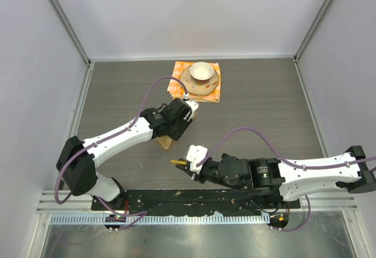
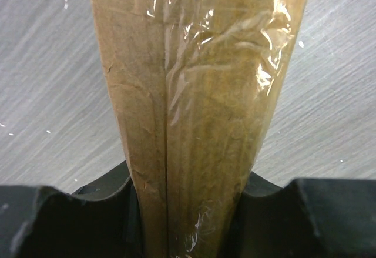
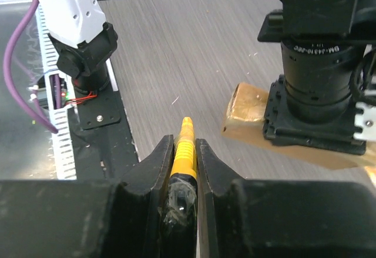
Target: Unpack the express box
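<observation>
Your L tool (image 2: 189,178) clamped the express box (image 2: 194,111): prob. light, stiff cardboard, slick tape (image 2: 235,64) btwn its jaws; bare edges looked safer. R tool (image 3: 185,145) pinched a yellow cutter (image 3: 185,130).

Box (image 2: 141,123): matt brown cardboard, slightly rough. Tape (image 2: 235,81) on it: clear, glossy, wrinkled. Table (image 1: 264,105): matt grey wood-grain. Cloth (image 1: 175,87): orange checked fabric. Cup (image 1: 201,70) & saucer (image 1: 215,81): glossy ceramic. Tool (image 3: 185,146): smooth yellow plastic.
</observation>
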Robot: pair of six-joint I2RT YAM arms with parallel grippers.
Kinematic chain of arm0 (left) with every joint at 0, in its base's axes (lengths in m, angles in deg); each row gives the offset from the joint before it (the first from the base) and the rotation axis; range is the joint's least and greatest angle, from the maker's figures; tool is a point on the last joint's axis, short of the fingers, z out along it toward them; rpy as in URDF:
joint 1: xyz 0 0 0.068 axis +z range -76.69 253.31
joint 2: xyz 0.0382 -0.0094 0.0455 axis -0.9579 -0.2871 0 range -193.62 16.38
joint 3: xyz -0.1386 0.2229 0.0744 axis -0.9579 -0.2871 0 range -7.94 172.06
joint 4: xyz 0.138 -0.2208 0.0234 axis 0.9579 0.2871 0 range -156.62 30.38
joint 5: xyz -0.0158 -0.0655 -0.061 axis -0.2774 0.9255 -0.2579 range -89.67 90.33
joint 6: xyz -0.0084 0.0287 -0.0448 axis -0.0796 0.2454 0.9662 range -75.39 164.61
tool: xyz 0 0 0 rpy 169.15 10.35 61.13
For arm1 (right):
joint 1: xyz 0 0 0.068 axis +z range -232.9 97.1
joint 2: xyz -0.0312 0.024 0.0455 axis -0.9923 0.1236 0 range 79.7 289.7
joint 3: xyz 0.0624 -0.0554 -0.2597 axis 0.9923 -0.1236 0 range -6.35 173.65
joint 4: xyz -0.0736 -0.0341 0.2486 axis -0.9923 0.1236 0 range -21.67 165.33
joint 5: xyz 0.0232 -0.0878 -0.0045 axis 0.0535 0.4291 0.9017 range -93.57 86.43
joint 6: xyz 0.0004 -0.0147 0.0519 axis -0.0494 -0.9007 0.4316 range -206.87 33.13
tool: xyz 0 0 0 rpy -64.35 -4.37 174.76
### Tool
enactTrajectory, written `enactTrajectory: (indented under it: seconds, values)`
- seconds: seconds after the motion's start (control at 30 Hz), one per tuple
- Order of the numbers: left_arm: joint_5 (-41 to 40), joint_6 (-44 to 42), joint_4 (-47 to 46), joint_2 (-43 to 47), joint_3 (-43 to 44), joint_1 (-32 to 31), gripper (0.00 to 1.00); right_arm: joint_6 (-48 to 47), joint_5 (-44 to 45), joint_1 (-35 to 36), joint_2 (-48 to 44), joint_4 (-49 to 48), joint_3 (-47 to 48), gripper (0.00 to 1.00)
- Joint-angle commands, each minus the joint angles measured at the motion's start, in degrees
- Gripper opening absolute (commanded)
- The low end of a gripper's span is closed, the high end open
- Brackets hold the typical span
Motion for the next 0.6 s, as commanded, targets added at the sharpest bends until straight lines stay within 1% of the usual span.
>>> enactTrajectory:
  seconds: [0.0, 0.03, 0.2, 0.27, 0.57]
  values:
    - [2.3, 4.3, -0.5, 0.4, -0.3, 0.1, 0.0, -9.5, 6.9, 1.8, 1.9, -15.8, -2.5, 0.01]
    - [1.8, 4.9, -0.4, 0.1, -0.1, 0.1, 0.0, -11.5, 7.3, 1.8, 2.6, -17.0, -2.9, 0.01]
    - [2.0, 6.5, -1.1, 0.5, 0.0, -0.3, 0.0, -15.3, 7.0, 1.7, 7.8, -22.2, -2.5, 0.01]
    - [1.9, 6.6, -1.2, 1.1, 0.0, -1.0, 0.0, -15.6, 6.3, 1.1, 9.6, -22.9, -2.4, 0.01]
    - [2.1, 5.5, -1.9, 2.8, -0.7, -3.2, 0.0, -14.5, 1.7, -3.6, 10.8, -24.1, -2.2, 0.01]
